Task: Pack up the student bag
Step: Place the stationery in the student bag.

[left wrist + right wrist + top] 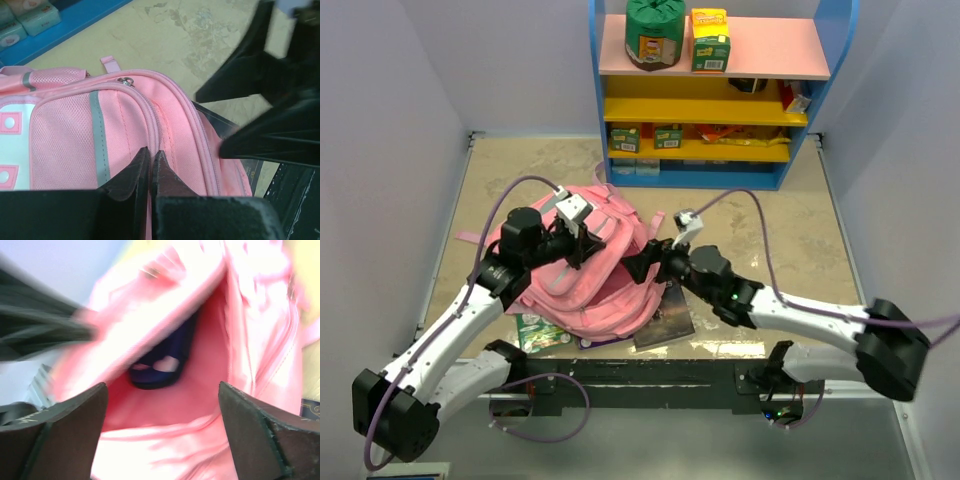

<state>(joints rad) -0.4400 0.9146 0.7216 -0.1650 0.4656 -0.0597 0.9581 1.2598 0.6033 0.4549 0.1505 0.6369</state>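
Beige surface (770, 220) runs to a blue shelf (720, 150) at twelve o'clock. Our left tool (150, 156) is pinched shut on the flap of the student bag (585, 285), which lies mid-surface. We should hold that flap high so the mouth gapes. At the bag's three o'clock, our right tool (162, 386) stands wide and empty. Only its wrist view shows a dark-blue item (160, 367) inside.

Bright even light; right wrist blurred.

Top view looks down from the near side; both wrist views sit close on the shared student bag (592, 288).
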